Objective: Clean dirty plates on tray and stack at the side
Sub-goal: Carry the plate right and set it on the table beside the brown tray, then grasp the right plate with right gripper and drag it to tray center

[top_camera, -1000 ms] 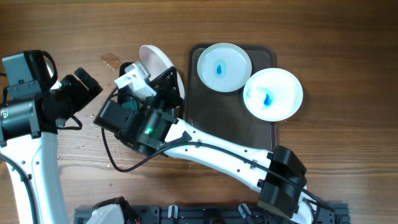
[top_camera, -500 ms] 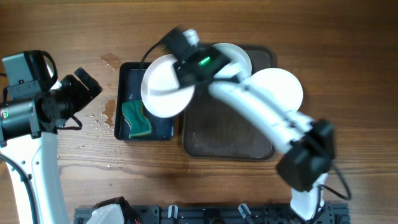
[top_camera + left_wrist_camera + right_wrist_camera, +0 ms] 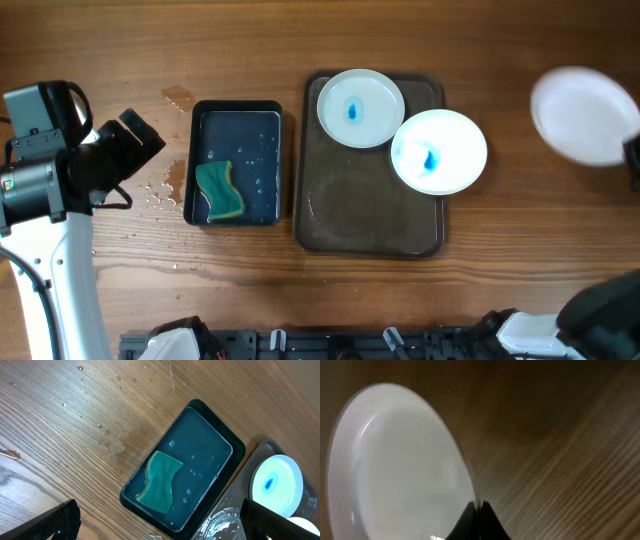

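R gripper [image 3: 479, 510] is pinched shut on the rim of the wiped plate [image 3: 585, 115]. No smear on it, and it's out over bare worktop [image 3: 520, 260], well right of the brown tray [image 3: 330, 225], so the stack spot is prob right there imo. Left smeared plate [image 3: 360, 108] and right smeared plate [image 3: 439, 150] sit at the tray's far end, both to the left of that gripper, so the R arm's nearer. L gripper [image 3: 160, 517] is wide open w/ nothing in it, over by the sponge tray [image 3: 237, 104].

Two plates [image 3: 361, 108] lie on the tray [image 3: 350, 215]. A third plate [image 3: 585, 115] is well to its right. To its left, a sponge [image 3: 220, 190] lies in a small tray [image 3: 238, 103].
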